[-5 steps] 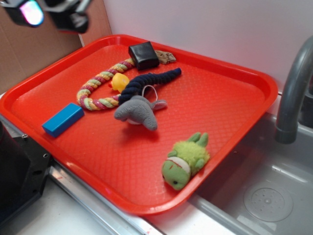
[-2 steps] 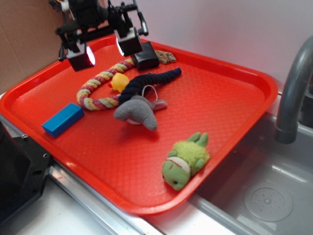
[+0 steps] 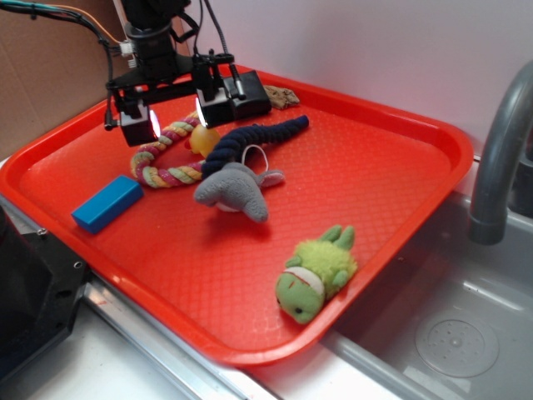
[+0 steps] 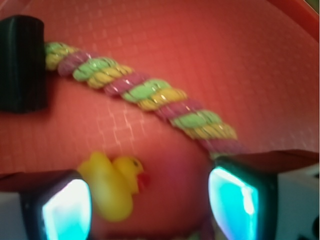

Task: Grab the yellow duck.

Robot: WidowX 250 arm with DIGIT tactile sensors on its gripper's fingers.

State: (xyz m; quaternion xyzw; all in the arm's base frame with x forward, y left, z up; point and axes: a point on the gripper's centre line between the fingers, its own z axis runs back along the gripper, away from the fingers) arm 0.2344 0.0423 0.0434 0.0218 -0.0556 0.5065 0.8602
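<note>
The small yellow duck (image 3: 202,142) lies on the red tray (image 3: 350,167), inside the bend of the braided rope (image 3: 158,158) and beside a dark blue twisted rope. My gripper (image 3: 176,117) is open just above the rope and duck, one finger partly covering the duck. In the wrist view the duck (image 4: 112,185) with its orange beak sits between my glowing fingertips, close to the left one (image 4: 65,210) and well apart from the right one (image 4: 235,205). My gripper (image 4: 150,205) holds nothing.
A black block (image 3: 246,93) sits at the tray's back and shows at left in the wrist view (image 4: 22,62). A grey plush (image 3: 237,190), a blue block (image 3: 107,203) and a green plush turtle (image 3: 316,271) lie on the tray. A sink and faucet (image 3: 500,142) stand at right.
My gripper came into view from the upper left and has lowered toward the rope and duck, staying open. The objects on the tray have not moved.
</note>
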